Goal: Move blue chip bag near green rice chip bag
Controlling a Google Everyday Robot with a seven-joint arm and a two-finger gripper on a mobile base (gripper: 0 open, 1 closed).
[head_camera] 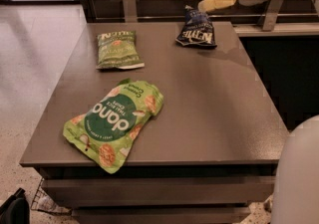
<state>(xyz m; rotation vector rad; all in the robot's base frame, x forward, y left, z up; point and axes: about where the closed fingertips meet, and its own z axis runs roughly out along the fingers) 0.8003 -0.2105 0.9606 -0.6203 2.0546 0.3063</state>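
Observation:
The blue chip bag (196, 32) lies at the far right of the grey table (214, 103), dark navy with white block lettering. The green rice chip bag (114, 121), a large light-green pouch with a dark-green circle, lies flat near the front left. My gripper (204, 4) reaches in from the upper right and hovers just above the far top end of the blue bag. It holds nothing that I can see.
A smaller dark-green chip bag (116, 49) lies at the far left of the table. A pale part of my arm (299, 173) fills the lower right corner. A wood-panelled wall and a metal rail (149, 17) run behind the table.

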